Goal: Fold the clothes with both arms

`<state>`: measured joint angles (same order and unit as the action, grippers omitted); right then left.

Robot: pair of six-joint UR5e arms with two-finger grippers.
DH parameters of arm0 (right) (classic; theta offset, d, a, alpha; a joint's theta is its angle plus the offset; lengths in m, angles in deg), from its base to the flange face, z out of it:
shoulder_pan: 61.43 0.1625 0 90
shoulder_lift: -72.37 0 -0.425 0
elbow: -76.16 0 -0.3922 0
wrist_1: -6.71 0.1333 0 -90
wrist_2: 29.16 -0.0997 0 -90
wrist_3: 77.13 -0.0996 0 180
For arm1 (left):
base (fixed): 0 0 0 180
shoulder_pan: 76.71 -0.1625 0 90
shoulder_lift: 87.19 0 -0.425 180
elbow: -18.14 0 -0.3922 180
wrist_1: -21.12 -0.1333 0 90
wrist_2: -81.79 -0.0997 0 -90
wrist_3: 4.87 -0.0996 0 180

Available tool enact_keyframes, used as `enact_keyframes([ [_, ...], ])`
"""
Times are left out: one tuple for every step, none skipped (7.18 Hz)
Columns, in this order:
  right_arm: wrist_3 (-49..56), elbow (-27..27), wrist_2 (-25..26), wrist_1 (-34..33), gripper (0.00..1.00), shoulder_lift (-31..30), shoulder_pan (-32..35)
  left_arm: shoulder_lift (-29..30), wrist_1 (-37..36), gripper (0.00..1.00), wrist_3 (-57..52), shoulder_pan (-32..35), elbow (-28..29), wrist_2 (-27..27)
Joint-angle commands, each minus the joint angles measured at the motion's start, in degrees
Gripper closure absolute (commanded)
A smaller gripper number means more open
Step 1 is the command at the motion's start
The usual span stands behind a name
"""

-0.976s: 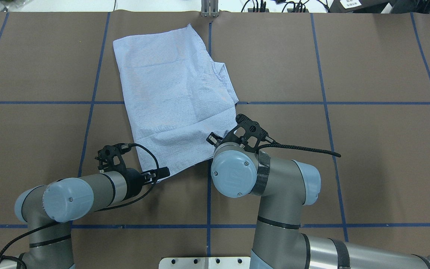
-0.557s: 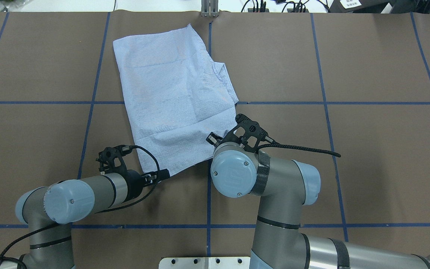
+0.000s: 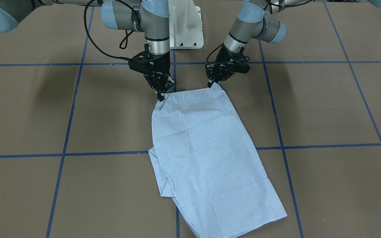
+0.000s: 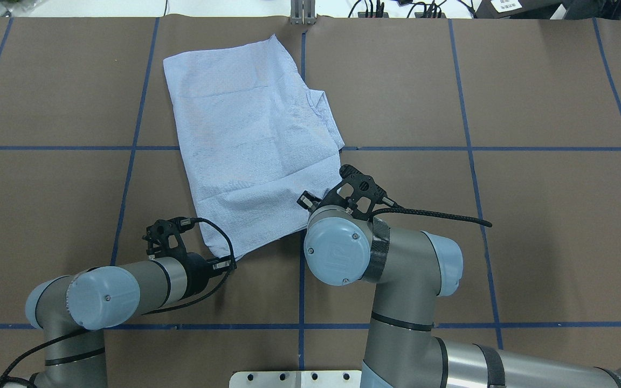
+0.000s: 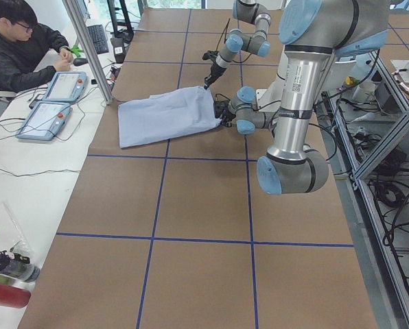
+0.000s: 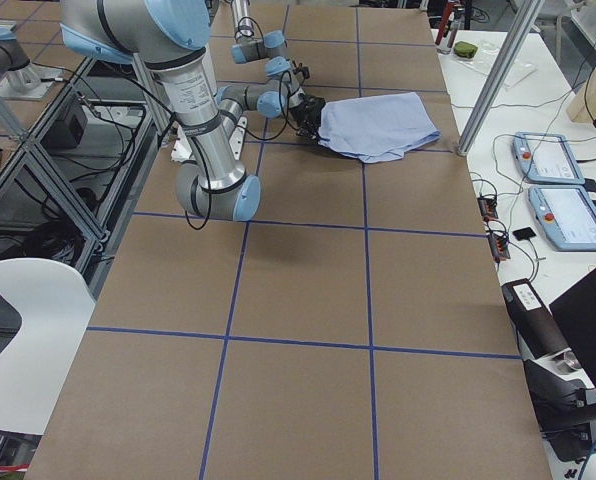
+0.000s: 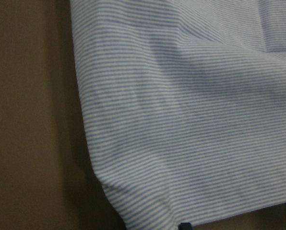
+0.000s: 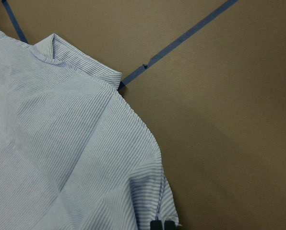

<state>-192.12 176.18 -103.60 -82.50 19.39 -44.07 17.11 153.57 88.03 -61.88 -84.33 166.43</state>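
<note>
The striped shirt (image 3: 207,155) is lying folded on the brown tabletop (image 3: 326,109). In the front view it is sitting in the middle and reaching down toward the bottom edge. Its two top corners are standing up a little. The left hand (image 3: 212,84), on the right side of this view, is closing on one corner. The right hand (image 3: 160,97), on the left side, is pinching the other corner tight. A person (image 5: 16,58) is sitting in the upper left of the side view.
</note>
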Motion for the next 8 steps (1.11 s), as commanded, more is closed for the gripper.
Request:
enact_keyframes([
  [0.20, 5.40, 0.00, 0.00, 1.00, -2.98, -0.13, -0.15, -0.17, 1.00, -0.43, 0.11, -5.07, 0.70],
  [0.03, 12.15, 0.96, -1.39, 1.00, -6.32, -1.96, -0.67, -1.13, 1.00, -0.52, 0.46, -10.50, 2.01],
  [-0.15, 18.65, 1.40, -8.02, 1.00, -6.96, -3.98, -0.94, -2.45, 1.00, -0.52, 0.55, -14.39, 3.24],
  [-1.28, 24.63, 1.84, -12.78, 1.00, -7.05, -6.44, -0.85, -2.55, 1.00, -0.53, 0.55, -18.25, 4.03],
  [-2.42, 28.96, 2.37, -16.66, 1.00, -7.05, -8.12, -1.11, -3.16, 1.00, -0.26, 0.55, -22.55, 5.78],
  [-2.96, 35.96, 2.37, -23.40, 1.00, -6.97, -10.05, -1.20, -8.30, 1.00, -0.26, 0.55, -27.91, 7.80],
  [-3.22, 39.25, 2.37, -27.47, 1.00, -6.79, -10.68, -0.51, -14.79, 1.00, -0.26, 0.98, -32.57, 11.22],
  [-3.14, 38.68, 2.37, -27.77, 1.00, -7.14, -10.34, -0.41, -18.07, 1.00, -0.78, 4.12, -33.14, 12.29],
])
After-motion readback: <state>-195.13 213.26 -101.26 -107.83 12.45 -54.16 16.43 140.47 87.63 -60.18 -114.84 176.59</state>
